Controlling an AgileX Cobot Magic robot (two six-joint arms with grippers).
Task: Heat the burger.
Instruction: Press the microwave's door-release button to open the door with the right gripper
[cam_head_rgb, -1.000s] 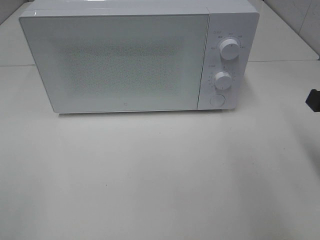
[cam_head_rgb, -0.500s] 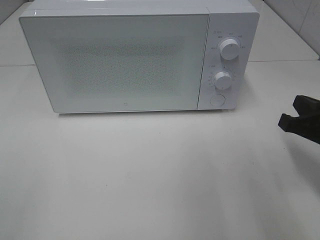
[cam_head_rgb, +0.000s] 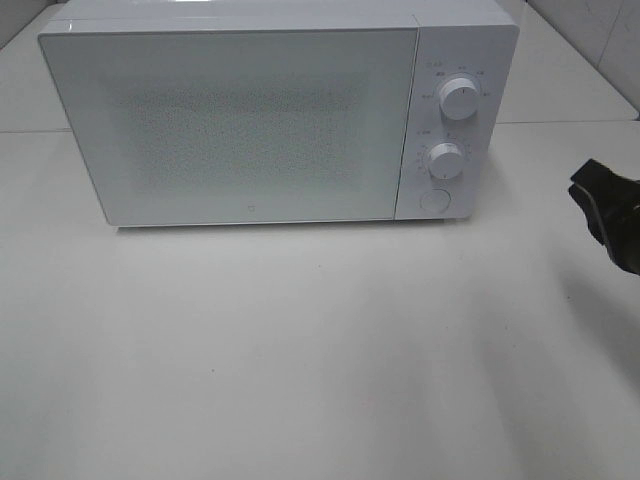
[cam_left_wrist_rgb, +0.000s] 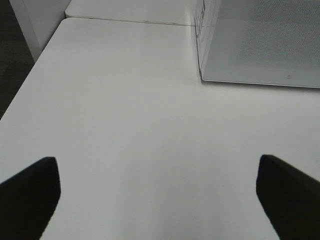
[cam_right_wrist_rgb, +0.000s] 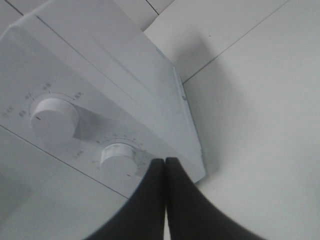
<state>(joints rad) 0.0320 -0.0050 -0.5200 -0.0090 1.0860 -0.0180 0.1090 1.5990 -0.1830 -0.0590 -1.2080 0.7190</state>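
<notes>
Two grippers are seen but no burger — it is judged hidden inside the shut microwave (cam_head_rgb: 240, 120). The left gripper (cam_left_wrist_rgb: 157, 172) is spread empty over the tabletop (cam_head_rgb: 300, 350); the right gripper (cam_right_wrist_rgb: 165, 166), clenched on nothing, is pointed near the lower knob (cam_head_rgb: 447, 160) — heating is judged unstarted.

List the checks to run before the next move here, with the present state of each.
1. Where the burger is: cannot tell; no view shows it.
2. The microwave door is closed: ok.
3. The left gripper is open, with nothing between its fingers: ok.
4. The right gripper is shut and empty: ok.
5. The right gripper is apart from the lower knob: ok; the exterior view shows a gap.
</notes>
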